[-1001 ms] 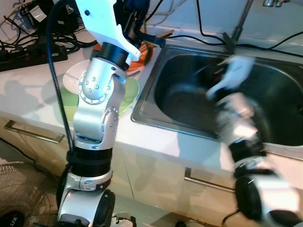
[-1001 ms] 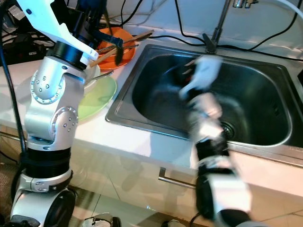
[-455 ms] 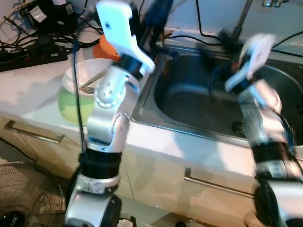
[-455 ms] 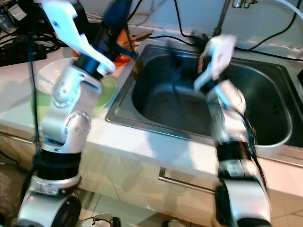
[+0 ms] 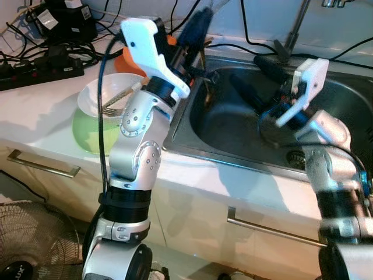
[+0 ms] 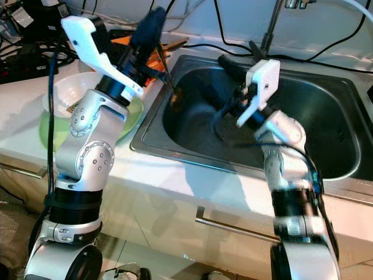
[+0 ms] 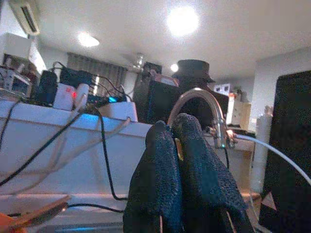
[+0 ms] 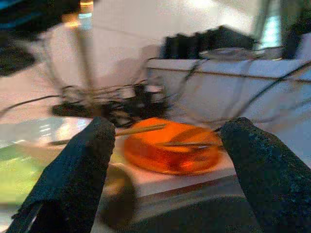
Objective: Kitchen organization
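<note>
A: From the head views, what do you see?

B: You see the left gripper (image 6: 152, 22) raised at the sink (image 5: 349, 169) edge, clenched on a thin stick (image 6: 165, 63). The white bowl (image 5: 93, 98), green plate (image 5: 87, 131) and cables (image 5: 35, 55) lie beside.

A: And the wrist views?

B: Left fingers (image 7: 163, 184) pressed together, faucet (image 7: 197, 99) behind. Right gripper (image 8: 163, 145) fingers spread apart, facing the orange dish (image 8: 170, 148).
</note>
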Motion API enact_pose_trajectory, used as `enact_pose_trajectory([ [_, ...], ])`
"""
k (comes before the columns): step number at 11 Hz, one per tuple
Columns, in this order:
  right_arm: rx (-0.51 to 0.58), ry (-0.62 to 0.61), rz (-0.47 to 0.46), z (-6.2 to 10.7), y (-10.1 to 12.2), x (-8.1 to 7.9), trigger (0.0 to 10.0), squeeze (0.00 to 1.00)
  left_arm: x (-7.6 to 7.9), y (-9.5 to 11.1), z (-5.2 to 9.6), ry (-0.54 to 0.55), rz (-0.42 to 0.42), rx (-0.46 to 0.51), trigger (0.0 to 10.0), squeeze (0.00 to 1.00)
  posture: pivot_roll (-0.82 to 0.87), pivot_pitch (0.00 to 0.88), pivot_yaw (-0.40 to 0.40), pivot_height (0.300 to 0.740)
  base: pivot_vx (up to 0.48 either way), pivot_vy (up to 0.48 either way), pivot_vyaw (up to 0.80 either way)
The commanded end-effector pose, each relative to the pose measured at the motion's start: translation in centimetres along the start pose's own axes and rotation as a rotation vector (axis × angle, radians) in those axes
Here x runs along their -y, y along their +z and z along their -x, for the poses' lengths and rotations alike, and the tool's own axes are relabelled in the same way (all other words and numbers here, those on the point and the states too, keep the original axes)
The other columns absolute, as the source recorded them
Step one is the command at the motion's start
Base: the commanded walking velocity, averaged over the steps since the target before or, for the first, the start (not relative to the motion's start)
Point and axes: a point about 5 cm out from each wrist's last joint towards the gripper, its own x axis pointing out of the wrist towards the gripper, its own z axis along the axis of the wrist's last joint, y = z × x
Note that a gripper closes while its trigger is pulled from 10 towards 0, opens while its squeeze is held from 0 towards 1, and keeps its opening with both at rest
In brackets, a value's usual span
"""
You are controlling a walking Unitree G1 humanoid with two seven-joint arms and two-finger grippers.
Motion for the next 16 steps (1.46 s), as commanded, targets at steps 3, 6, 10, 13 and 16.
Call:
enact_pose_trajectory([
  [3, 0.001, 0.095, -0.019, -0.3, 0.2, -1.4, 10.0, 0.00, 0.3, -0.6, 0.1, -0.031, 0.020, -0.031, 10.0, 0.00, 0.10, 0.052, 0.061, 0.740, 0.000, 0.000, 0.00],
  [6, 0.014, 0.112, -0.039, -0.7, 0.2, -2.3, 10.0, 0.00, 0.6, -1.1, 0.2, -0.056, 0.035, -0.062, 10.0, 0.00, 0.10, 0.052, 0.069, 0.740, 0.000, 0.000, 0.00],
  [10, -0.018, 0.103, -0.050, -1.3, -0.8, -2.9, 10.0, 0.00, 1.2, -1.3, 0.0, -0.089, 0.052, -0.078, 10.0, 0.00, 0.11, 0.053, 0.071, 0.740, 0.000, 0.000, 0.00],
  [13, -0.050, 0.094, -0.062, -1.8, -1.9, -3.3, 10.0, 0.00, 1.3, -1.3, 0.0, -0.097, 0.057, -0.081, 10.0, 0.00, 0.11, 0.052, 0.070, 0.740, 0.000, 0.000, 0.00],
  [16, -0.090, 0.002, -0.043, -2.3, -2.9, -2.7, 10.0, 0.00, 1.5, -1.4, 0.0, -0.104, 0.065, -0.084, 10.0, 0.00, 0.11, 0.055, 0.068, 0.740, 0.000, 0.000, 0.00],
])
